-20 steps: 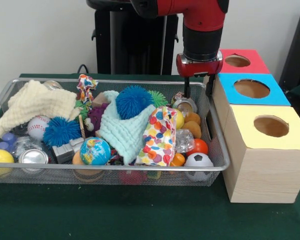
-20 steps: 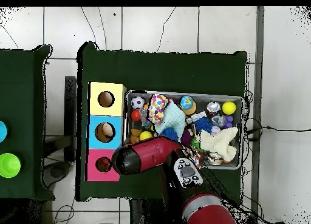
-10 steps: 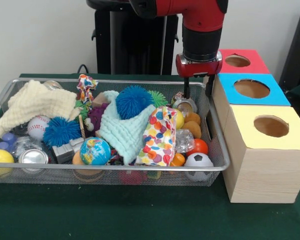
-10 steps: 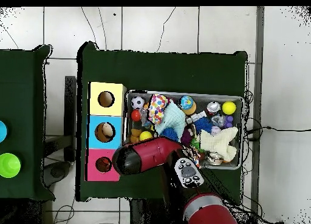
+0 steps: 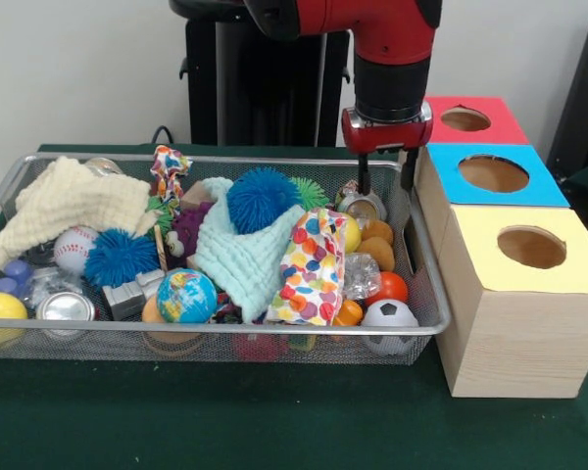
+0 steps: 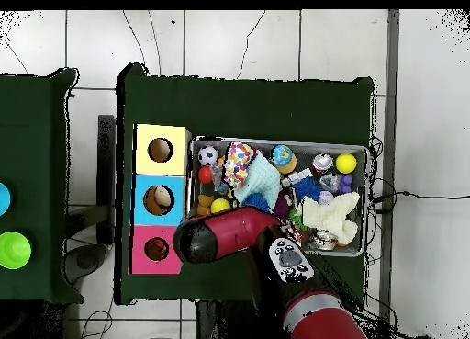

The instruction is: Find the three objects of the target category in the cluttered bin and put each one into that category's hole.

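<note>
Arm: red and black robot arm comes down from the top of the front view, over the far right corner of the bin; in the overhead view its red link hides that corner.
Gripper: black 2-fingered gripper hangs with its fingers apart and nothing between them, tips just below the far rim, inside the bin, beside the blue-topped box.
Bin: wide shallow silver wire-mesh tray on the green cloth, full of clutter, touching or just beside the row of boxes.
Boxes: 3 wooden boxes in a row to the right in the front view, topped red, bright blue and yellow.
Hole: round dark hole in the blue top; from overhead, a pale brownish thing shows inside it.
Clutter: blue spiky puffball, pale mint cloth, cream knitted cloth, globe-printed ball, small black-and-white football, orange ball.
Toy animals: a purple plush shape lies by the mint cloth; I cannot tell what it is.
</note>
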Robot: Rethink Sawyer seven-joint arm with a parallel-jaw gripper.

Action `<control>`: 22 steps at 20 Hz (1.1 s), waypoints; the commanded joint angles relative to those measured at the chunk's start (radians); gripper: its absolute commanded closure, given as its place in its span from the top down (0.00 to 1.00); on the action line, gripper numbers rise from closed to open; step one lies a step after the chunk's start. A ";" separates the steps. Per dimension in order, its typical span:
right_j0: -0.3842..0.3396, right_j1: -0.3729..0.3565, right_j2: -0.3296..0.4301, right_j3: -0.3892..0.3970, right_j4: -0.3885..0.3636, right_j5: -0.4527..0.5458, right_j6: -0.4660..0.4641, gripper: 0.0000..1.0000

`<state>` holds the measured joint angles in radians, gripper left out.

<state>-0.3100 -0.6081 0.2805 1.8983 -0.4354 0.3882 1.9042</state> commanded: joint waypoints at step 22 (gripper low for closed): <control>0.107 0.442 -0.271 -0.324 -0.003 -0.394 0.146 1.00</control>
<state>-0.1782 -0.4960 0.0953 1.7928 -0.4469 0.1262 1.9042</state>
